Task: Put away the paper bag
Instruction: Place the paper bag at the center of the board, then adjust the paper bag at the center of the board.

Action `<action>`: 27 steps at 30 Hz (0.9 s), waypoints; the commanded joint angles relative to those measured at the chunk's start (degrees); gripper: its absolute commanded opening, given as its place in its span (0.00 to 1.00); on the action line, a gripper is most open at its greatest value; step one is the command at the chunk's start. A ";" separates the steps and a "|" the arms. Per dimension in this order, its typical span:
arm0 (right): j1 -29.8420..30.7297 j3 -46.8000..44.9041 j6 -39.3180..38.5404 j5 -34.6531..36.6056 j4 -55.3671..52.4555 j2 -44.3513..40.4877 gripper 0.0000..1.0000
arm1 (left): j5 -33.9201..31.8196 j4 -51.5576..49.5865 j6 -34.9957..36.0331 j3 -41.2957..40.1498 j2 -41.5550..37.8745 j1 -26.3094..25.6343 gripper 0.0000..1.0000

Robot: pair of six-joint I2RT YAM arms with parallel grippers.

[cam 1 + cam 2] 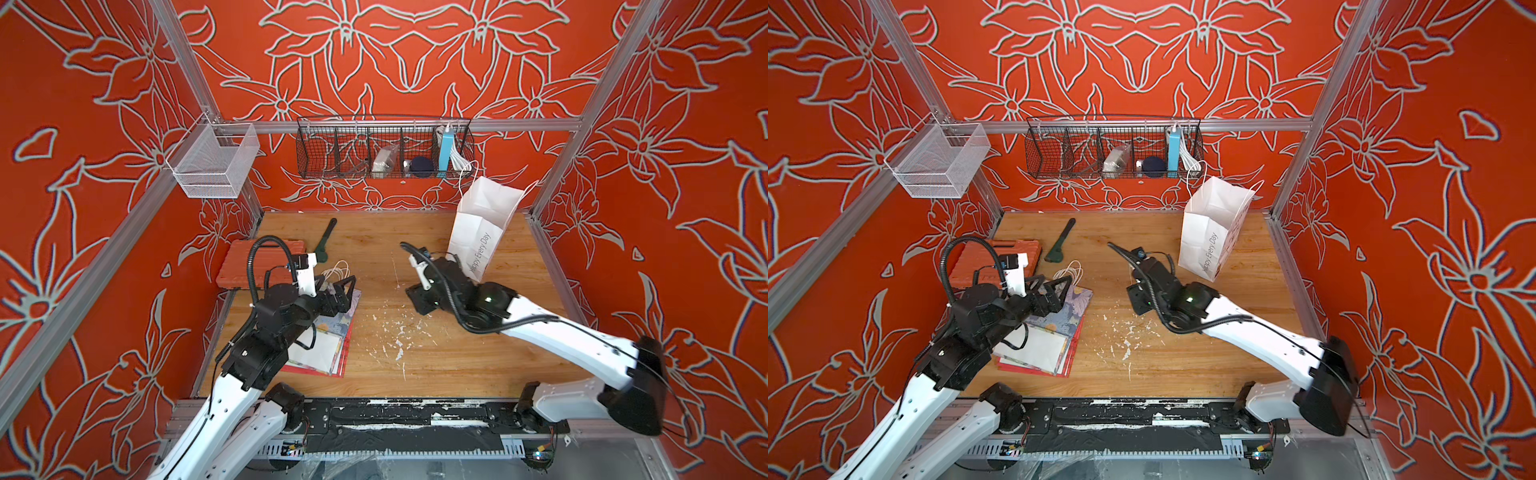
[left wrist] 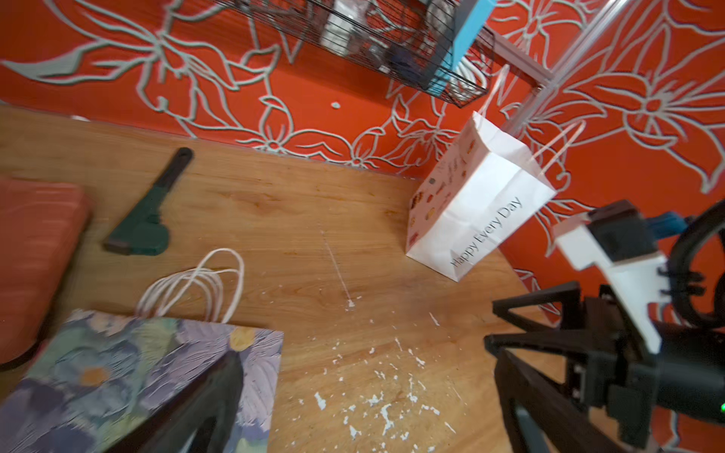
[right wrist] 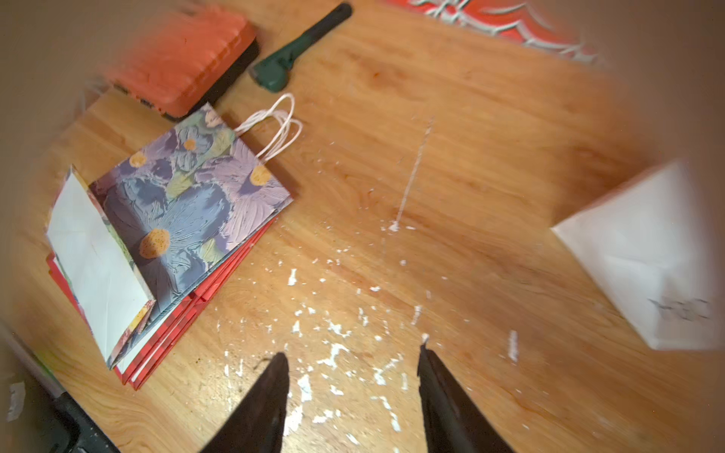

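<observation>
Right wrist view: right jaws apart, empty; left jaws wide apart; paper bag (image 3: 635,251) stands unfolded, flimsy; careless nudge could topple or crumple it.

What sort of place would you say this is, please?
Probably a robot test cell: aluminium frame, printed floral walls, and a left arm and right arm mounted at a wooden tabletop.

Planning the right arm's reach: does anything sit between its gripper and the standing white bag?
Nothing visible does: only bare table lies between the right gripper and the white bag. The green tool and folded bags lie off that path.
</observation>
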 commanded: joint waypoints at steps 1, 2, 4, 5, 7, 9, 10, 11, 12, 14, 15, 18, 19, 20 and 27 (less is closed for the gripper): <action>-1.04 -5.37 1.38 7.62 -8.84 -8.16 0.55 | 14.93 12.84 2.53 0.15 7.29 0.31 0.99; -1.13 -6.60 2.14 9.21 -9.48 -11.29 0.55 | 17.66 15.35 2.28 0.87 10.07 0.35 0.99; -1.17 -8.87 4.02 12.98 -10.67 -18.19 0.55 | 21.51 20.09 1.35 3.82 16.81 -0.03 0.99; -1.21 -9.67 4.40 14.14 -10.96 -20.88 0.55 | 23.07 20.95 1.22 6.06 21.11 -0.40 0.99; -2.02 -10.97 5.78 17.13 -12.18 -25.92 0.55 | 24.77 21.41 1.37 11.97 28.24 -2.03 0.99; -5.45 -10.53 6.97 16.56 -14.84 -27.20 0.54 | 25.87 22.04 -0.10 17.54 34.96 -3.64 0.99; -8.41 -9.68 7.71 15.92 -16.54 -27.07 0.53 | 26.51 22.49 -1.58 20.46 38.28 -4.26 0.99; -10.98 -8.96 7.40 14.47 -16.97 -26.89 0.53 | 26.86 22.47 -2.48 22.84 40.99 -4.79 0.99; -14.37 -8.23 6.72 12.67 -16.72 -26.83 0.53 | 26.79 22.21 -3.06 25.21 43.56 -5.29 0.98; -20.98 -6.85 4.29 7.70 -14.19 -26.09 0.54 | 25.56 22.46 -3.25 27.69 46.75 -6.39 0.97; -24.85 -5.92 3.07 5.03 -12.92 -24.84 0.54 | 24.60 23.03 -3.25 28.11 47.61 -6.90 0.97; -36.21 -0.60 1.35 -3.83 -10.79 -17.58 0.58 | 21.97 24.08 -3.85 27.60 48.79 -7.34 0.98; -39.40 1.83 1.06 -6.69 -10.18 -14.70 0.60 | 21.36 24.47 -4.00 26.98 48.89 -7.34 0.98; -41.39 4.07 0.73 -8.74 -9.68 -12.34 0.61 | 20.86 24.78 -4.11 26.26 48.76 -7.34 0.98; -45.55 14.67 -3.28 -6.05 -2.67 0.66 0.79 | 14.78 25.69 -2.72 19.20 44.45 -7.34 0.99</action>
